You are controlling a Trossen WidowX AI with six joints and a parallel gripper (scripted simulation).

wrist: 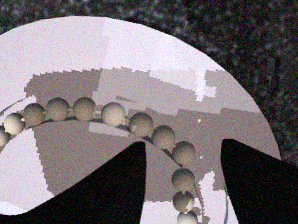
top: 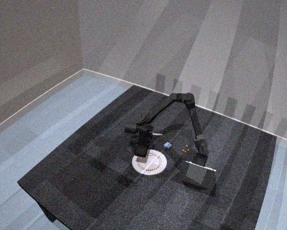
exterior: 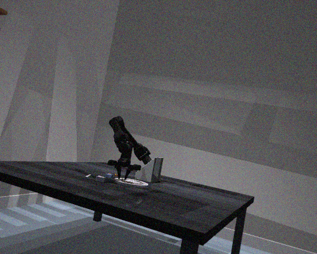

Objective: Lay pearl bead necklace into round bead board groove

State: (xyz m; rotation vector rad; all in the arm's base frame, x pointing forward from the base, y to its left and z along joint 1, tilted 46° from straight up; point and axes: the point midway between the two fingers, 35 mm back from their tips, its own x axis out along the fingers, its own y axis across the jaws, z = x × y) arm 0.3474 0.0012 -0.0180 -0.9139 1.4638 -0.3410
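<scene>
The round white bead board [top: 163, 166] [exterior: 146, 184] [wrist: 75, 45] lies flat on the dark table. The pearl bead necklace [top: 149, 169] [wrist: 113, 114] lies on it as a loop. In the wrist view its beads follow the curved groove along the top. At the right they bend downward, with a thin groove line showing just outside them; I cannot tell whether these are seated. My gripper [exterior: 122, 179] [wrist: 183, 151] points down, low over the board's edge area. Its fingers are apart, on either side of the bead row, with gaps to the beads. The arm hides part of the loop in the top view.
A small blue block [top: 167, 145] lies beside the board, toward the arm's side. Several tiny orange pieces [top: 185, 149] lie between it and the arm's base. A white stick [top: 157, 134] [exterior: 88, 175] lies behind the gripper. A grey upright box [top: 196, 173] [exterior: 157, 170] stands near the arm's base.
</scene>
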